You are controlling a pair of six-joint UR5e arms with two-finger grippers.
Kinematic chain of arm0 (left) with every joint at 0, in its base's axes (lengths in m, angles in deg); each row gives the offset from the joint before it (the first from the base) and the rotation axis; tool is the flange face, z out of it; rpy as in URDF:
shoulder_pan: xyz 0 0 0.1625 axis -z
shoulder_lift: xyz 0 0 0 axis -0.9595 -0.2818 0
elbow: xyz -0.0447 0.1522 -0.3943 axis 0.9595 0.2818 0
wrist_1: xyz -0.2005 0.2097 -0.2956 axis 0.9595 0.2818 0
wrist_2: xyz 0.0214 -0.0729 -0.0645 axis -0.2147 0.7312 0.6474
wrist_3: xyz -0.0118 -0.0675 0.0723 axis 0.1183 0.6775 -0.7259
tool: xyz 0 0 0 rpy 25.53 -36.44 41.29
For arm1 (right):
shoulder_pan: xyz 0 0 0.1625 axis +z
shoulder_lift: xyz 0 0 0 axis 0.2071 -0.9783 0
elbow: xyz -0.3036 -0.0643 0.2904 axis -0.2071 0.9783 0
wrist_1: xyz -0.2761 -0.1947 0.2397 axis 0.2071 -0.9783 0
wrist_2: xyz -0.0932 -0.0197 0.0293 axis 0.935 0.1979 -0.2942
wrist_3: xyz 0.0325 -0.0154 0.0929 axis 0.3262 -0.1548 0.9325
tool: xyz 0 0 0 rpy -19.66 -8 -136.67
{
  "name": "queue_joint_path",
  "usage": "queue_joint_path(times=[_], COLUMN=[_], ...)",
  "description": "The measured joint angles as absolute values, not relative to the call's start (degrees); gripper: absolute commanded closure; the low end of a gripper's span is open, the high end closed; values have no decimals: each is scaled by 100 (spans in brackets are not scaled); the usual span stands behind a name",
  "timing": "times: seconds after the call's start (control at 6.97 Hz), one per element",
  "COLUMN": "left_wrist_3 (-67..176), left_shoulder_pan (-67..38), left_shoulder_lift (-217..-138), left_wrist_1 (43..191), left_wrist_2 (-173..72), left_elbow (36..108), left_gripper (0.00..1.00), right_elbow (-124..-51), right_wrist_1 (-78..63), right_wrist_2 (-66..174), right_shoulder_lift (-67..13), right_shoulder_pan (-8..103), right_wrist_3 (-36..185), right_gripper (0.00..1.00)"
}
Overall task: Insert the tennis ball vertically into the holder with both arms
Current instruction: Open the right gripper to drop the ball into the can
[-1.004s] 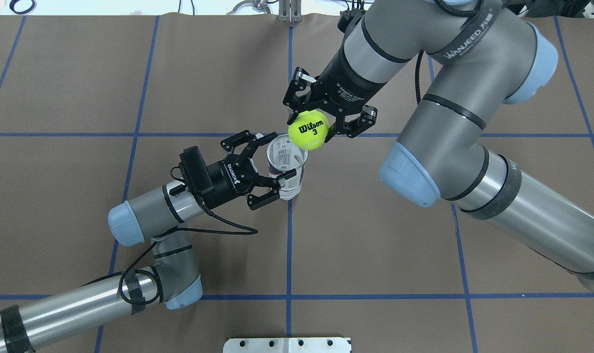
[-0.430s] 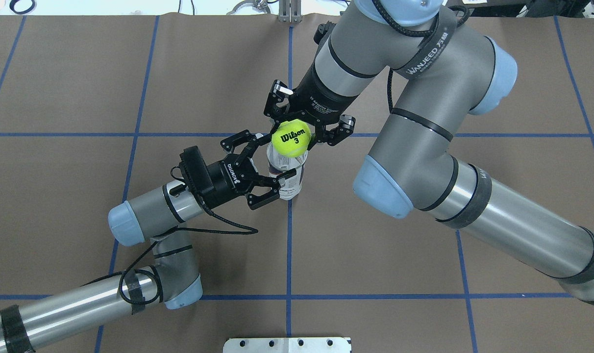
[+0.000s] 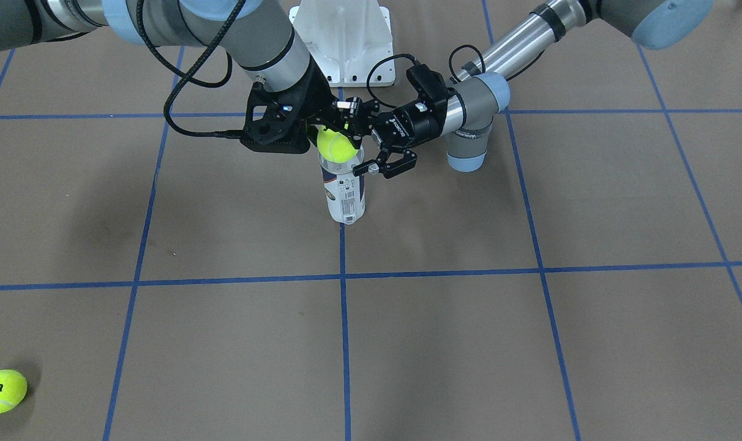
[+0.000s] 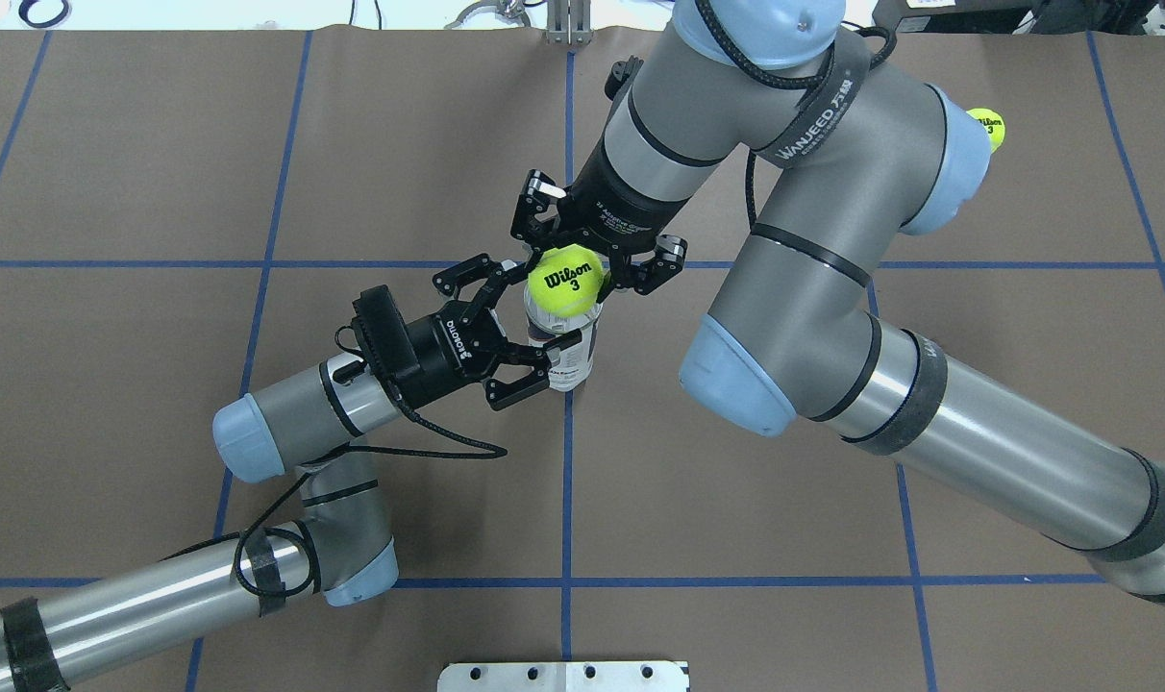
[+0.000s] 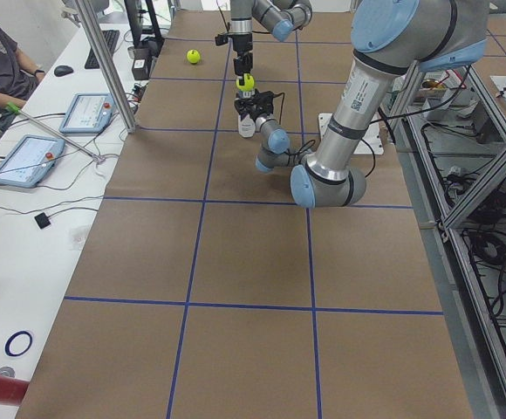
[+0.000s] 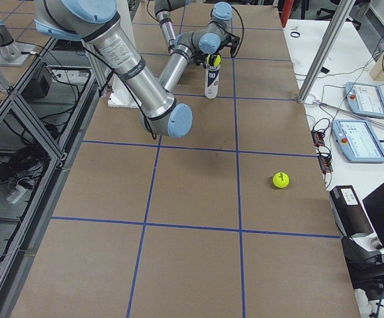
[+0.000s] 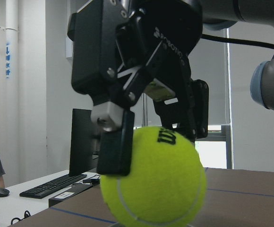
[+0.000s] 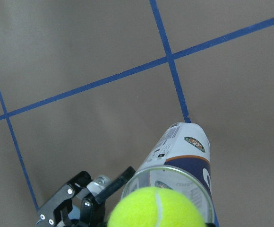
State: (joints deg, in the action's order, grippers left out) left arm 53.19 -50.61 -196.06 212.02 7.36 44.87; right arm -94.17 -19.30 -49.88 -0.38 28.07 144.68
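While the left pincer [image 4: 544, 308] clasps the upright holder [image 4: 573, 360] on the counter [image 4: 400, 144], the right pincer [image 4: 571, 272] grips the tennis ball [image 4: 567, 288] at its mouth; alignment looks done, but the ball is not inside and release remains
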Motion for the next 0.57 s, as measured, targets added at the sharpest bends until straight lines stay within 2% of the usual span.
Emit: queue_joint_path(times=[0.57], left_wrist_3=[5320], left_shoulder_pan=[-5061], left_shoulder_lift=[-19605], left_wrist_1=[21202], left_wrist_2=[735], left_elbow=[4481], left_gripper=[13], right_elbow=[-9424], right_wrist_1=[-1933], right_wrist_2=[-4879], right_shoulder_lift=[-41], right_shoulder_pan=[2779], right_wrist_3=[14458], right_gripper=[1])
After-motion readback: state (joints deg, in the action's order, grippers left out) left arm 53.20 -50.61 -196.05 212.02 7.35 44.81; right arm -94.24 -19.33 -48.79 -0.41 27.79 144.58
